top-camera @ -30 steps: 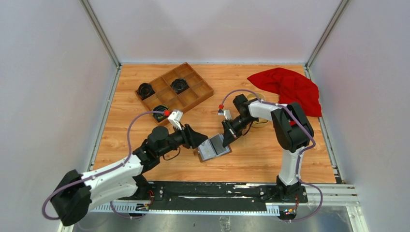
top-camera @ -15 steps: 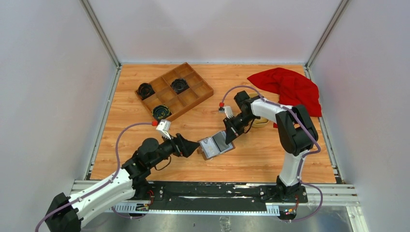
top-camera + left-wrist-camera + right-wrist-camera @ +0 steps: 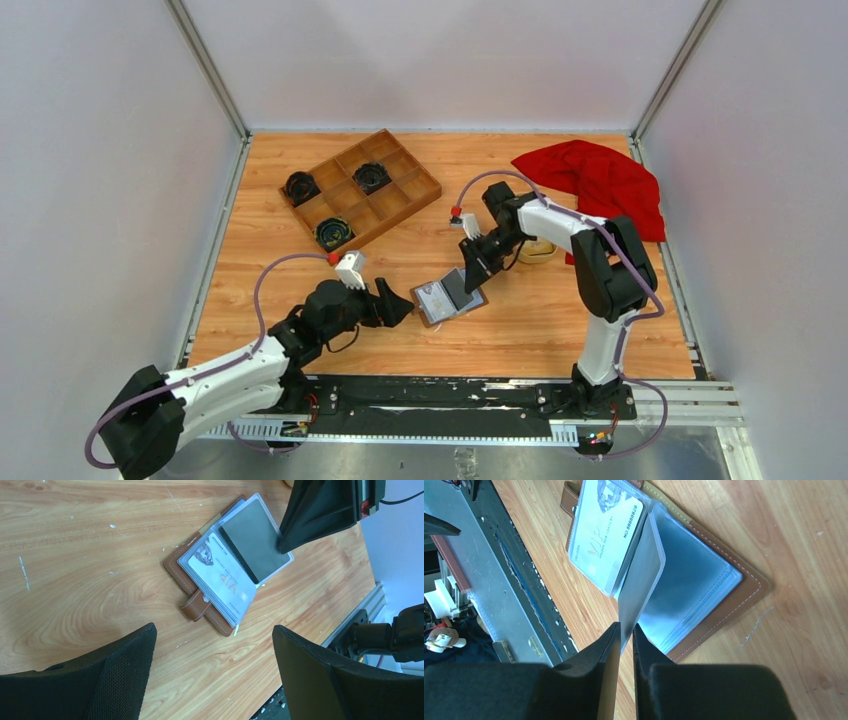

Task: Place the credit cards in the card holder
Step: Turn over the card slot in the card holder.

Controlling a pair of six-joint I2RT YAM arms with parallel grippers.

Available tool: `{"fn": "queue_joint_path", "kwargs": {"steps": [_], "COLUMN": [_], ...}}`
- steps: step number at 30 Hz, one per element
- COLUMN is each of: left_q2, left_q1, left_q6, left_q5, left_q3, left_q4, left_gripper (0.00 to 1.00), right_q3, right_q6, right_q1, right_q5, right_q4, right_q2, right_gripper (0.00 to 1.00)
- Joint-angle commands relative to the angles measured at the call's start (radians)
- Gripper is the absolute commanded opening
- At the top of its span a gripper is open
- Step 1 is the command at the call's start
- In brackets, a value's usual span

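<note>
- The left claw point(image 3: 214, 628) is released: its fingers stand wide apart, grasping nothing, near the wallet point(image 3: 196, 606).
- The wallet lies open on the table point(image 3: 560, 320), just below the centre of the top view, between both claws.
- A white card point(image 3: 225, 582) sits in a clear pocket.
- A clear sleeve page has one edge between the nearly closed fingers of the right claw point(image 3: 625, 626); whether they pinch it cannot be told.

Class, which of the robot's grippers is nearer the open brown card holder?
Right. The right gripper pinches a raised sleeve page of the card holder; the left gripper sits open beside it, not touching.
</note>
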State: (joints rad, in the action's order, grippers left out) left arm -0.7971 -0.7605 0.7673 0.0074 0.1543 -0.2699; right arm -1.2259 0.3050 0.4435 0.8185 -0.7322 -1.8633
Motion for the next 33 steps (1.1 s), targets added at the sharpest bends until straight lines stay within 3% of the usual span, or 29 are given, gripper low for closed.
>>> {"fn": "queue_joint_path", "kwargs": {"steps": [1, 13, 19, 23, 27, 30, 31, 33], "left_q2": [-0.031, 0.011, 0.039, 0.064, 0.091, 0.1, 0.097, 0.077], "left_q1": [0.006, 0.006, 0.006, 0.006, 0.006, 0.014, 0.025, 0.066], "left_q6": [-0.002, -0.006, -0.008, 0.001, -0.002, -0.039, -0.052, -0.072], "left_q5": [-0.014, -0.031, -0.037, -0.038, -0.039, -0.016, 0.018, 0.089], "left_q3": [0.035, 0.022, 0.018, 0.008, 0.008, 0.034, 0.047, 0.083], "left_q4": [-0.045, -0.043, -0.042, -0.042, -0.043, -0.042, -0.042, -0.042], "left_gripper": [0.89, 0.88, 0.88, 0.88, 0.89, 0.93, 0.98, 1.0], "right_q3": [-0.036, -0.083, -0.096, -0.112, -0.13, -0.143, -0.138, -0.126], "right_q6": [-0.01, -0.02, -0.024, 0.021, 0.109, 0.207, 0.232, 0.275], "right_q1": [0.029, 0.132, 0.164, 0.164, 0.162, 0.156, 0.151, 0.127], "right_q5": [0.011, 0.065, 0.255, 0.299, 0.256, 0.137, 0.099, 0.02], "right_q4": [-0.033, -0.03, -0.033, -0.067, -0.118, -0.151, -0.15, -0.143], "right_q2": [-0.024, -0.01, -0.075, -0.107, -0.066, 0.025, 0.067, 0.152], "right_gripper": [0.2, 0.36, 0.43, 0.46, 0.46, 0.46, 0.46, 0.47]}}
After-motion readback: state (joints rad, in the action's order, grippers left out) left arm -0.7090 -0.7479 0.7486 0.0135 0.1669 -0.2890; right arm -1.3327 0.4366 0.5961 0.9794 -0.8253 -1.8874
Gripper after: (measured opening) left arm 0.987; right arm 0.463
